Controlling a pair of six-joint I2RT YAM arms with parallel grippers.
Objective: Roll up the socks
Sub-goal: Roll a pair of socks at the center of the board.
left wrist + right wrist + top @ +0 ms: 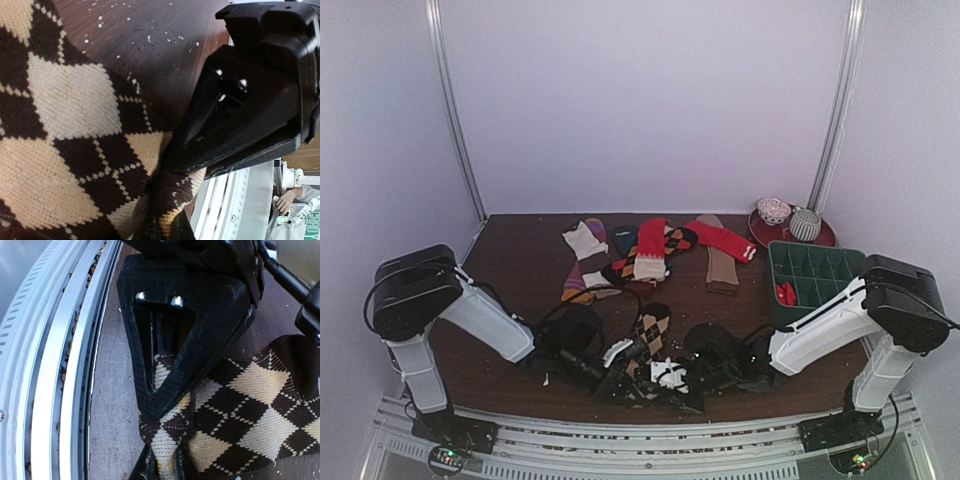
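Dark brown argyle knit sock with tan diamonds [653,330] lies at the near edge of the dark wooden worktop [520,260], its long axis running away from the arm bases toward the far wall. Both arms reach in low to its near end. In each wrist view the cloth bunches into that arm's own jaws at the bottom of the frame, so left jaws and right jaws alike look clenched on the near hem, almost touching each other. Neither arm is nearer. The sock's whole length stretches beyond them, so I judge a roll must travel away from the bases. Farther off, the long red cloth sock with a striped cuff [722,240] lies beside a loose heap of other socks [585,245], well apart from both jaws. A green compartmented bin [815,247] stands to its right.
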